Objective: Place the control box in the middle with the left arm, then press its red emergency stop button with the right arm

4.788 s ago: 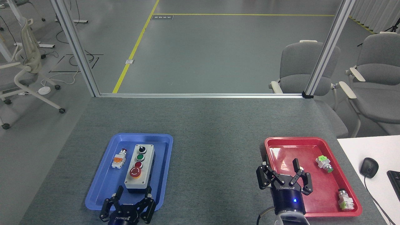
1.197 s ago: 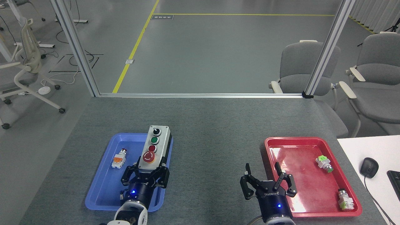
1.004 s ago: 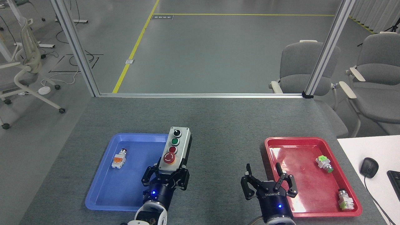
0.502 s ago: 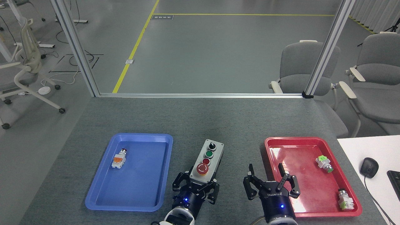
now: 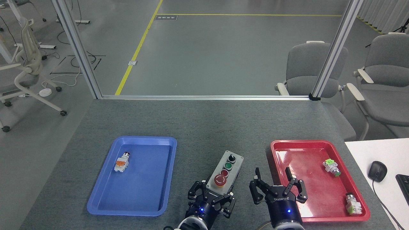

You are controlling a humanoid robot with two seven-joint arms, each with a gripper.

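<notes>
On grey felt tabletop (image 5: 204, 127), blue tray (image 5: 105, 195), red tray (image 5: 278, 150)

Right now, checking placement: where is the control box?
Head view: the control box sits low centre on grey felt between the blue tray and red tray, its near end at the left gripper.

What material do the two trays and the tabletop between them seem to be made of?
The blue tray and the red tray look like smooth moulded plastic: rounded rims, and the red one shows a glossy reflection. The tabletop looks like matte grey felt or carpet-like fabric, speckled and without shine.
</notes>
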